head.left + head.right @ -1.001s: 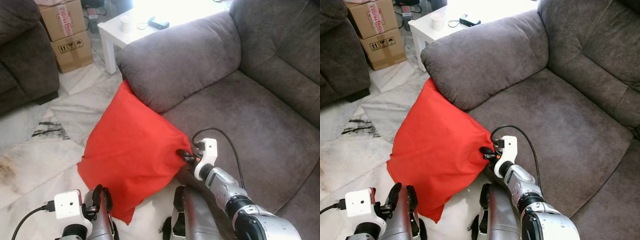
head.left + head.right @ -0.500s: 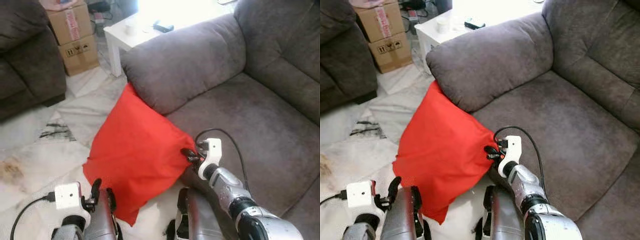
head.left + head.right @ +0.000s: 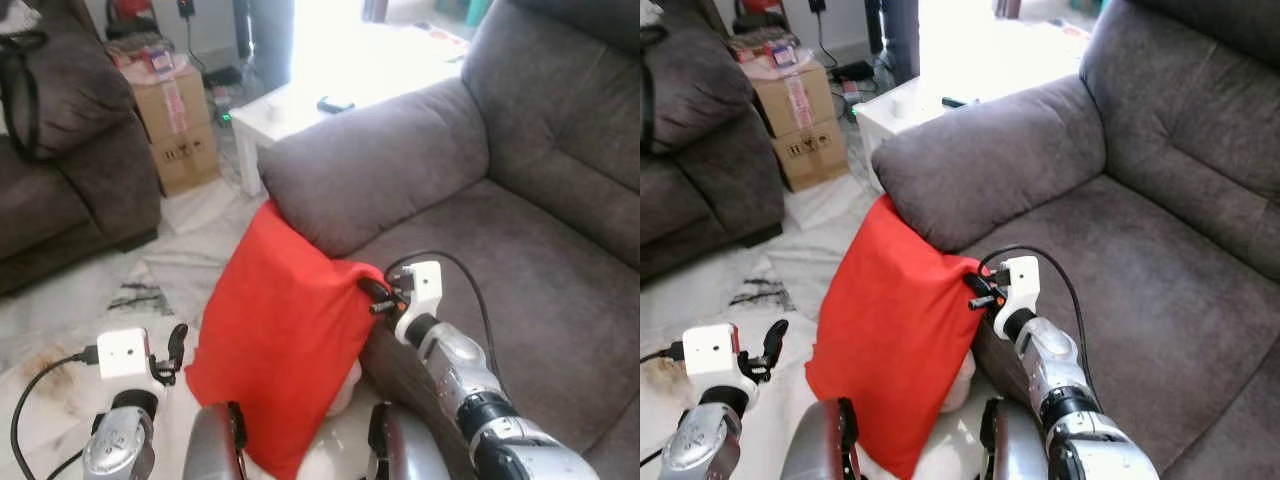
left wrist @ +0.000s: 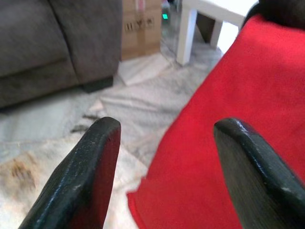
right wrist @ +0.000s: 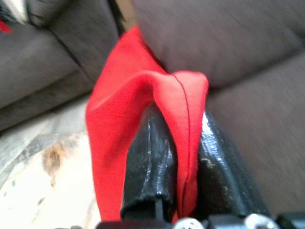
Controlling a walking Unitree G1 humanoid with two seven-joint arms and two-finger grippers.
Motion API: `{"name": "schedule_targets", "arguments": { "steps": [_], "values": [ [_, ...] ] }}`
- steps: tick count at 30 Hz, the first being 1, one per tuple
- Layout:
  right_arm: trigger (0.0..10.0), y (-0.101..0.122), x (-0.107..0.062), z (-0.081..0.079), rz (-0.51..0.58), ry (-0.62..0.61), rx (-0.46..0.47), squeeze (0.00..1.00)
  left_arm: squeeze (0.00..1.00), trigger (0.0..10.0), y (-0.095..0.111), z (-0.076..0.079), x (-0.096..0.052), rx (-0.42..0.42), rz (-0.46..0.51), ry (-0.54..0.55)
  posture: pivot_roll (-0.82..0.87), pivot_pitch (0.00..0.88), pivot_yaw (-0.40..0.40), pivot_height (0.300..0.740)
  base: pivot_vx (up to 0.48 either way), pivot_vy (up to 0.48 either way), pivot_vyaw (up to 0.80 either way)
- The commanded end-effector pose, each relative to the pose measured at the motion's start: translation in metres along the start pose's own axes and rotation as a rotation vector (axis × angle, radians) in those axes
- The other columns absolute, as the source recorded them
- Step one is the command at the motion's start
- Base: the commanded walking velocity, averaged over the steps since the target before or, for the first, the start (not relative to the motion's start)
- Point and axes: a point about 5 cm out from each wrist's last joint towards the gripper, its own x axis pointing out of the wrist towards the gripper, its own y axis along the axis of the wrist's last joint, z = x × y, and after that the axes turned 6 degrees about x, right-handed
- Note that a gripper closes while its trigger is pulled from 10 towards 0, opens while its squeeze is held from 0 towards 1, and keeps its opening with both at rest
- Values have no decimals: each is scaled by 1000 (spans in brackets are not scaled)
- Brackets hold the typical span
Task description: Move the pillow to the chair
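A red pillow (image 3: 285,340) hangs against the front of the grey armchair (image 3: 520,270), below its armrest (image 3: 370,170). My right gripper (image 3: 368,295) is shut on the pillow's upper right corner; in the right wrist view the red cloth (image 5: 186,119) is pinched between the two black fingers (image 5: 147,157). My left gripper (image 3: 176,345) is low at the left, just beside the pillow's left edge, open and holding nothing. In the left wrist view the pillow (image 4: 228,119) lies partly between the spread fingers (image 4: 90,167).
A dark grey sofa (image 3: 60,170) stands at the left. Cardboard boxes (image 3: 175,125) and a white side table (image 3: 330,105) with a small dark object on it are behind the armrest. The floor (image 3: 110,310) is pale marble tile.
My right gripper has lifted the pillow's corner, so the pillow now hangs more upright. The camera has tilted up, showing more of the room. The left gripper has come up beside the pillow.
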Motion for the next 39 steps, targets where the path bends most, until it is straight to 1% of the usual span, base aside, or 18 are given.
{"name": "schedule_targets", "arguments": {
  "steps": [1, 4, 7, 8, 12, 13, 14, 16, 18, 19, 20, 21, 24, 27, 30, 31, 34, 39],
  "values": [
    [10000, 26, 2, -5, 122, 37, -81, 0, 0, 10000, -2, -3, 0, -4, -7, 4, 108, 0, -39, 578, 0, 0, 0],
    [10000, 25, 0, -7, 127, 42, -93, 0, 0, 10000, 0, -4, 2, -3, 2, 6, 107, 0, -33, 578, 0, 0, 0],
    [10000, 25, -4, -14, 144, 64, -110, 0, 0, 10000, 5, -7, 3, 2, 23, 11, 100, 0, -23, 578, 0, 0, 0],
    [10000, 23, -7, -20, 136, 99, -131, 0, 0, 10000, 9, -7, 3, 9, 35, 9, 99, 0, -15, 578, 0, 0, 0],
    [10000, 20, -15, -31, 111, 181, -162, 0, 0, 10000, 17, -4, 5, 27, 65, -8, 97, 0, -6, 578, 0, 0, 0],
    [10000, 19, -21, -34, 102, 200, -168, 0, 0, 10000, 21, -2, 6, 28, 83, -13, 97, 0, -4, 578, 0, 0, 0],
    [10000, 18, -27, -32, 105, 173, -208, 0, 0, 10000, 25, -2, 7, 25, 102, -11, 99, 0, 1, 578, 0, 0, 0],
    [10000, 18, -31, -28, 114, 114, -237, 0, 0, 10000, 27, -1, 8, 23, 112, -9, 100, 0, 3, 578, 0, 0, 0],
    [10000, 21, -37, -22, 169, 15, -212, 0, 0, 10000, 30, -2, 7, 27, 120, -7, 99, 0, 5, 578, 0, 0, 0],
    [10000, 23, -39, -22, 206, -18, -181, 0, 0, 10000, 30, -2, 6, 29, 123, -7, 98, 0, 8, 578, 0, 0, 0],
    [10000, 26, -43, -25, 260, -47, -117, 0, 0, 10000, 31, -2, 5, 31, 129, -8, 98, 0, 8, 578, 0, 0, 0],
    [10000, 27, -44, -27, 274, -54, -122, 0, 0, 10000, 32, -1, 5, 34, 131, -10, 98, 0, 10, 578, 0, 0, 0],
    [10000, 26, -47, -39, 270, -66, -126, 0, 0, 10000, 35, 2, 4, 24, 146, -13, 97, 0, 13, 578, 0, 0, 0],
    [10000, 24, -49, -49, 250, -39, -130, 0, 0, 10000, 38, 7, 3, 17, 162, -27, 97, 0, 13, 578, 0, 0, 0],
    [10000, 25, -46, -62, 259, -14, -112, 0, 0, 10000, 44, 14, 3, 16, 181, -45, 96, 0, 9, 578, 0, 0, 0],
    [10000, 25, -46, -62, 259, -14, -112, 0, 0, 10000, 44, 14, 3, 16, 181, -45, 96, 0, 9, 578, 0, 0, 0],
    [10000, 25, -42, -69, 254, 3, -117, 0, 0, 10000, 46, 16, 4, 12, 187, -49, 99, 0, 5, 578, 0, 0, 0],
    [10000, 27, -41, -74, 249, 0, -122, 0, 0, 10000, 47, 22, 2, 15, 190, -68, 99, 0, 4, 578, 0, 0, 0]
  ]
}}
